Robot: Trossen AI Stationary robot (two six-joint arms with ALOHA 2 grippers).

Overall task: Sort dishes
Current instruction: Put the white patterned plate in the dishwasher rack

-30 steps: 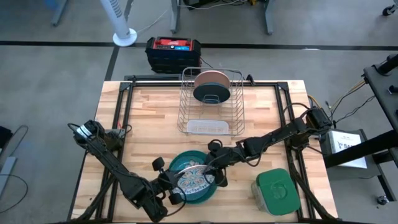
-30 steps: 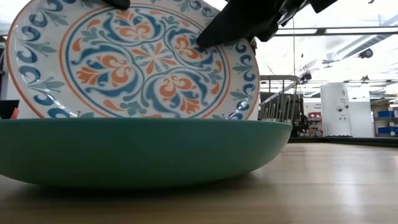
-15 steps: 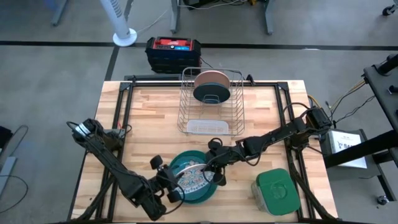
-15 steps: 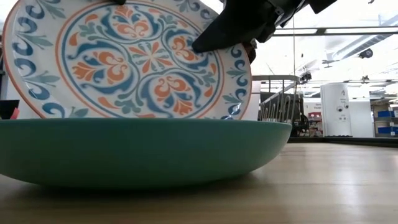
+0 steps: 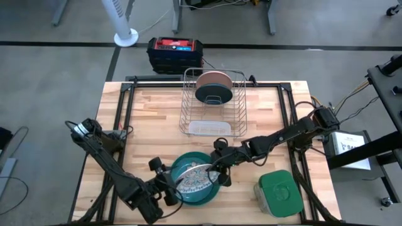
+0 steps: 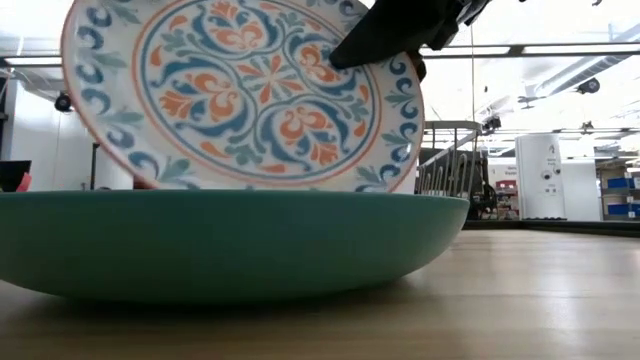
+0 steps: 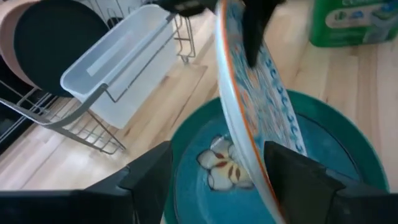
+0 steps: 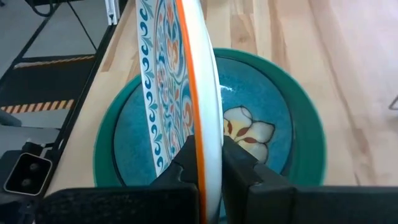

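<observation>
Wire dish rack (image 5: 213, 103), green-lidded container (image 5: 277, 193), black-red case (image 5: 176, 53) beyond table.

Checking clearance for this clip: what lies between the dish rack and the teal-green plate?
In the high view, bare tabletop and part of the right arm lie between the dish rack and the teal-green plate.

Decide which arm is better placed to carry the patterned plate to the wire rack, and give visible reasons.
Right. The right gripper is shut on the rim of the patterned plate, tilted up out of the teal-green plate. The left gripper is open beside it, holding nothing. The wire rack lies beyond.
</observation>
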